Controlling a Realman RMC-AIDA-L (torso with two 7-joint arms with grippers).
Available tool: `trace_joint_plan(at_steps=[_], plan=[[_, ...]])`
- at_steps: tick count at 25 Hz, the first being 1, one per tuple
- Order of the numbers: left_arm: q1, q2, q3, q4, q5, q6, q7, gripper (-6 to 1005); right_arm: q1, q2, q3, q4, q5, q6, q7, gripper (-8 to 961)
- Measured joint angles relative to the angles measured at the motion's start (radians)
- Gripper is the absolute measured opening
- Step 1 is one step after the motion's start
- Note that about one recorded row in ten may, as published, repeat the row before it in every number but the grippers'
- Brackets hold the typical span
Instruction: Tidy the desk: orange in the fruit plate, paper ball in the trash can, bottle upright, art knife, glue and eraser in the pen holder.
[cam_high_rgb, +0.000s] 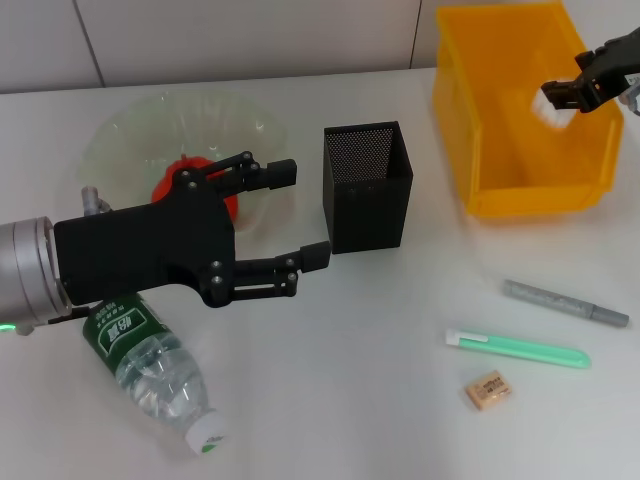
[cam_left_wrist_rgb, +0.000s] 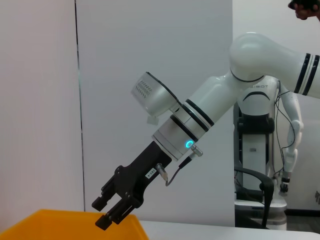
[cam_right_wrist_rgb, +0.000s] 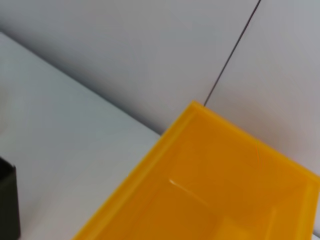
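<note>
The orange (cam_high_rgb: 190, 185) already sits in the fruit plate (cam_high_rgb: 130, 130) at ten o'clock, the right gripper (cam_high_rgb: 556, 103) has just let go of the paper ball (cam_high_rgb: 550, 104) over the trash can (cam_high_rgb: 500, 190) at two o'clock, the left gripper (cam_high_rgb: 305, 215) hangs spread – bottle (cam_high_rgb: 150, 355) down, eraser (cam_high_rgb: 489, 389) out.

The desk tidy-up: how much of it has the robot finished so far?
Done: the orange sits in the fruit plate. Just now: the right gripper has let go of the paper ball over the trash can. Left: the bottle lies flat by the open left gripper; the eraser and two pen-like items are outside the pen holder.
</note>
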Motion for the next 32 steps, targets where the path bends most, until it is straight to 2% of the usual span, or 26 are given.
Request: trace_joint_plan(at_steps=[11,15,16,17,20,21,22,25,26,32], plan=[[0.003,0.001,0.000,-0.005,0.001,-0.001,0.001,844,-0.019,-0.004,0.009,0.000,0.123,0.027,-0.017,584],[0.005,0.002,0.000,-0.006,0.001,-0.002,0.001,844,-0.065,-0.006,0.041,-0.048,0.317,0.011,-0.098,594],[0.005,0.002,0.000,-0.006,0.001,-0.002,0.001,844,-0.095,-0.005,0.058,-0.076,0.417,0.000,-0.150,597],[0.006,0.002,0.000,-0.006,0.001,-0.002,0.001,844,-0.095,-0.005,0.058,-0.076,0.417,0.000,-0.150,599],[0.008,0.002,0.000,-0.007,-0.004,-0.001,0.002,844,-0.141,-0.007,0.087,-0.107,0.580,-0.049,-0.223,607],[0.008,0.002,0.000,-0.007,-0.004,-0.001,0.002,844,-0.165,-0.007,0.123,-0.113,0.690,-0.108,-0.280,610],[0.009,0.001,0.000,-0.009,-0.005,-0.001,0.006,844,-0.165,-0.007,0.123,-0.113,0.690,-0.108,-0.280,612],[0.013,0.000,0.000,-0.013,-0.006,-0.001,0.017,844,-0.209,-0.002,0.163,-0.102,0.824,-0.209,-0.357,620],[0.015,0.000,-0.001,-0.015,-0.006,-0.001,0.017,844,-0.256,-0.002,0.169,-0.073,0.919,-0.248,-0.427,623],[0.023,0.002,-0.026,-0.027,-0.006,-0.003,0.009,844,-0.319,-0.004,0.215,0.021,1.051,-0.343,-0.586,660]])
